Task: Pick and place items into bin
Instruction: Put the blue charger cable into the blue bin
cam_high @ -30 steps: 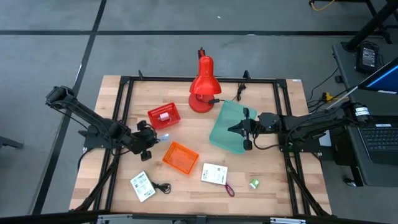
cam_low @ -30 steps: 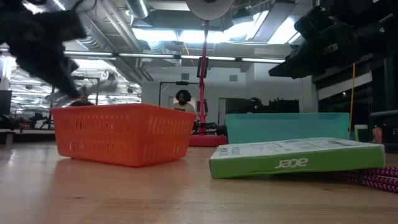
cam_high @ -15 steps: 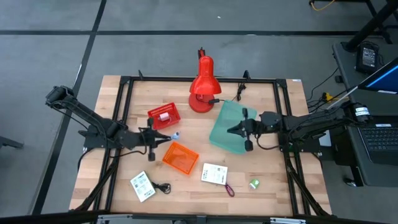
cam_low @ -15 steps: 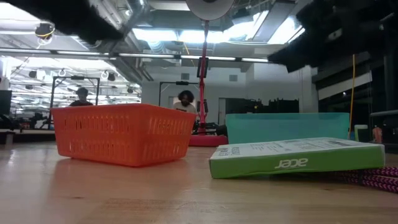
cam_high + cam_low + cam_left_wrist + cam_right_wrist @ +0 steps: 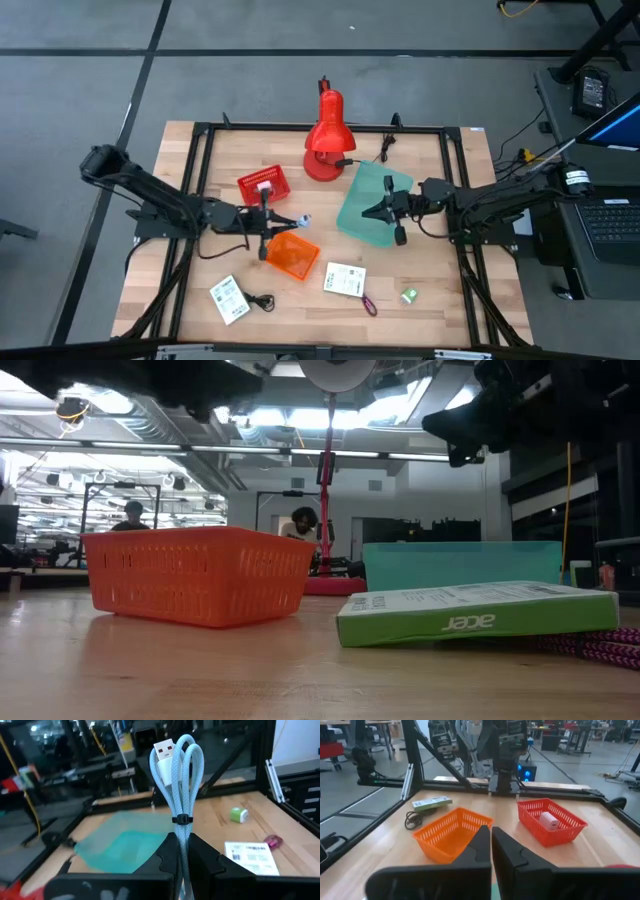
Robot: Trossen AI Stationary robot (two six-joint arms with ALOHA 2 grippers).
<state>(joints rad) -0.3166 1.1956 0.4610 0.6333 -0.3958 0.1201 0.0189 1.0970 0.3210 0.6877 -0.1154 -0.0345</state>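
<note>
My left gripper is shut on a light blue coiled cable with a silver plug, above the orange basket's far edge. My right gripper is shut and empty over the teal bin. The pink cube lies in the red basket. On the table near the front edge lie two white printed cards, a black coiled cable, a purple strap and a small green piece. My left gripper pinches the blue cable bundle between its two fingers, at the end below the black tie. The fingers lie level, pointing toward the table's right, across the upright bundle. The loops and plug stick out beyond the fingertips, lifted clear of the table.
A big red desk lamp stands at the table's far edge, behind the baskets and bin. A black frame runs around the table. In the low view the orange basket, teal bin and a card stand close together.
My left gripper has moved toward the table's right with the blue cable and has risen to the top edge of the low view. It now reaches over the orange basket's far edge. The right gripper has shifted slightly toward the table's left over the teal bin.
</note>
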